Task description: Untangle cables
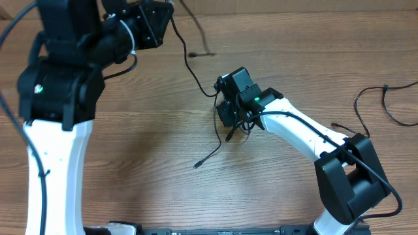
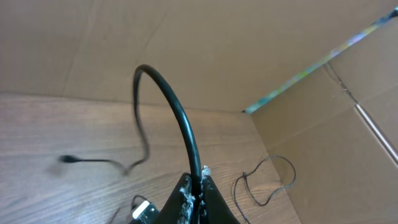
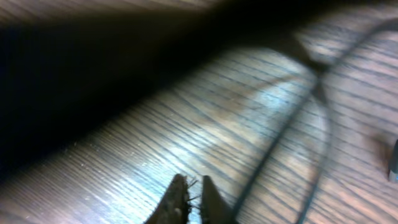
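Overhead view: the left claw (image 2: pixel 198 182) sat at 11 o'clock over the counter (image 1: pixel 130 130), with its tips clamped tight on a long cable (image 2: pixel 177 112). That cable arched out of the claw, then ran toward 5 o'clock to the right claw (image 3: pixel 191 194) near the counter's middle. Below the right claw a thin cord ran toward 7 o'clock and ended in a small plug (image 1: pixel 196 166) lying on the wood. Could not tell whether this was the same cable.

Right claw: narrow, tips almost together just above the counter, nothing seen between them. The wrist view was blurred. A cord curved past at its 3 o'clock; contact could not be determined.

A second cable (image 1: pixel 385 104) lay in a loose loop at 3 o'clock by the counter's edge, well apart from both claws. A free end of the long cable (image 1: pixel 202 55) hung in the air at 12 o'clock.
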`<move>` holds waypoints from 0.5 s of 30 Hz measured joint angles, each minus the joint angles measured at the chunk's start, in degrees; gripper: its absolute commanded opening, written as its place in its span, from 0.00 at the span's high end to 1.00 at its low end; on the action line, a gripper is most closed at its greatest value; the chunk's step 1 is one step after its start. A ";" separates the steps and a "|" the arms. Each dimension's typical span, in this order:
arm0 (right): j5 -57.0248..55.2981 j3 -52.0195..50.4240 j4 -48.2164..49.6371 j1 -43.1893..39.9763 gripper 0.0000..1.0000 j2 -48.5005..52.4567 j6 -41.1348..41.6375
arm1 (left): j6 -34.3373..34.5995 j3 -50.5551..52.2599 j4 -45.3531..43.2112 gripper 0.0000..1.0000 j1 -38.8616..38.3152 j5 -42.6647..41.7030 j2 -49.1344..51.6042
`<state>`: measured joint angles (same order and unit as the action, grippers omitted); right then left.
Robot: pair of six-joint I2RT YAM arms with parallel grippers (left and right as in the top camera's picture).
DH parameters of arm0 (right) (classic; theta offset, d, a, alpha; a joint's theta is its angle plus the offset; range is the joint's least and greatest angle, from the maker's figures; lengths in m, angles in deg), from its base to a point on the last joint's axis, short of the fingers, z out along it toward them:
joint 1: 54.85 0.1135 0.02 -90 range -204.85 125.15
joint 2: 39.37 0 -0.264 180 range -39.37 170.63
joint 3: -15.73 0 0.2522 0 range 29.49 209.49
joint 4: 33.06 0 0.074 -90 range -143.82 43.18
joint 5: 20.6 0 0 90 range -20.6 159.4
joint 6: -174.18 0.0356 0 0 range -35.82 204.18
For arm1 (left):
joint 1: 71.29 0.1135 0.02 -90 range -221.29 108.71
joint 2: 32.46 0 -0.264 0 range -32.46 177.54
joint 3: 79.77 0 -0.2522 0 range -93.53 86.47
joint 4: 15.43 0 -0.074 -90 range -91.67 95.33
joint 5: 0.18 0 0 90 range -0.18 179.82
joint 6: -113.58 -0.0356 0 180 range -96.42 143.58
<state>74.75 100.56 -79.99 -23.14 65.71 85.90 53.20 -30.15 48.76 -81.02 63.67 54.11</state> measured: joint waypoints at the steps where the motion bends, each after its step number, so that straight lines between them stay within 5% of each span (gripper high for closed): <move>1: -1.11 0.00 -0.37 -0.02 0.96 0.02 0.02 | -0.31 -0.37 0.81 0.96 0.02 0.22 -0.46; 8: -13.25 0.00 -6.60 -1.79 0.96 0.02 8.31 | -1.55 -1.03 14.71 0.96 1.16 9.40 -1.62; 15: -23.10 4.09 -15.76 -12.17 0.96 -1.79 12.39 | -1.60 -0.94 24.44 0.96 1.22 22.45 0.52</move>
<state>51.64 104.65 -95.74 -35.32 63.92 98.29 51.61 -31.09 73.20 -79.80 86.12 54.63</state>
